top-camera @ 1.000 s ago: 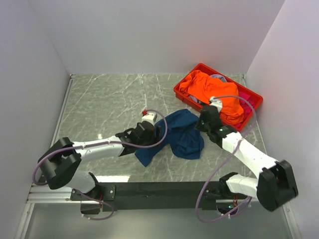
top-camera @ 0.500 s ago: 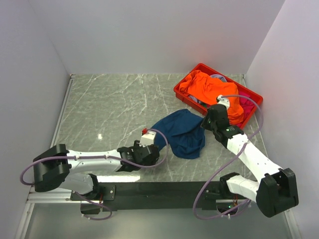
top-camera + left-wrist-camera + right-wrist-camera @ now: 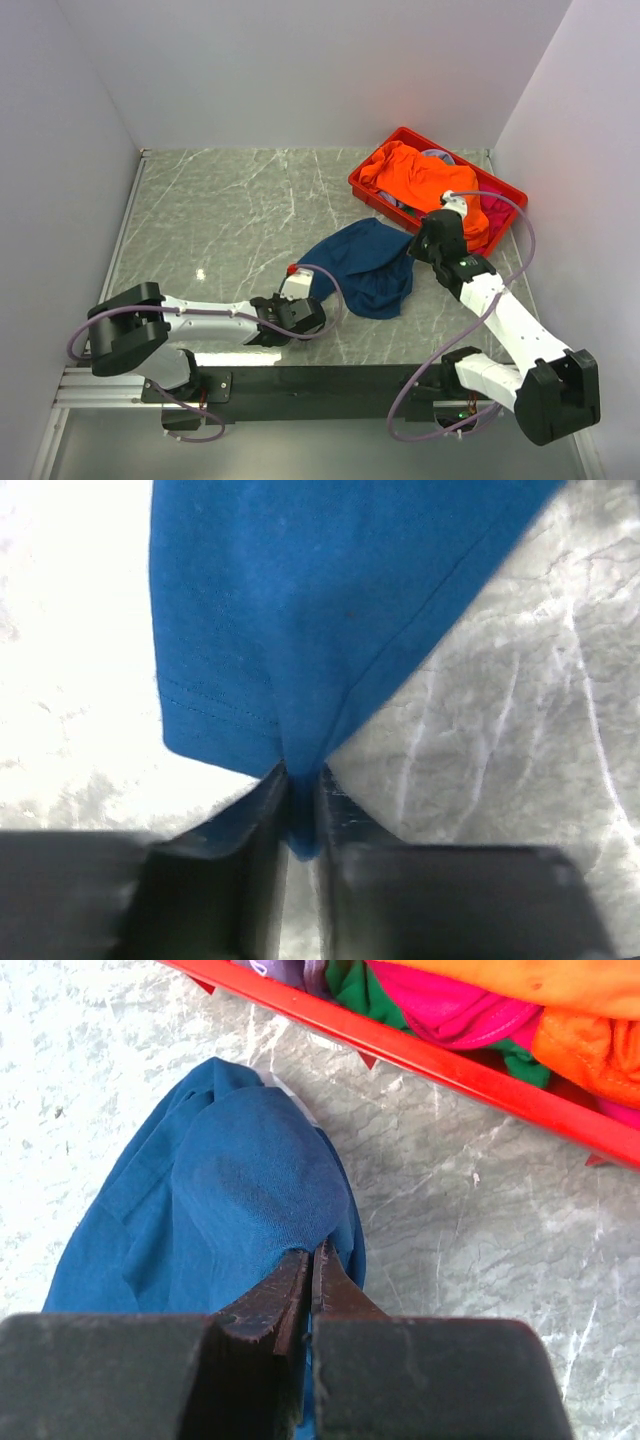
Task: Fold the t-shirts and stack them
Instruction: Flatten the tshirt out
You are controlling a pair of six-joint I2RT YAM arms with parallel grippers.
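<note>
A table (image 3: 220,210) with a grey-green, white-veined marble top is enclosed on three sides by plain pale panels: a back wall (image 3: 300,70), a left wall (image 3: 50,150) and a right wall (image 3: 590,150). A black rail (image 3: 320,381) is fixed along the near edge. Soft, even light is cast, and a small glare (image 3: 203,273) is seen on the top.

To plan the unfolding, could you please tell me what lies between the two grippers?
The blue t-shirt spans between the left gripper and the right gripper, each pinching an edge; the top view shows it best.
</note>
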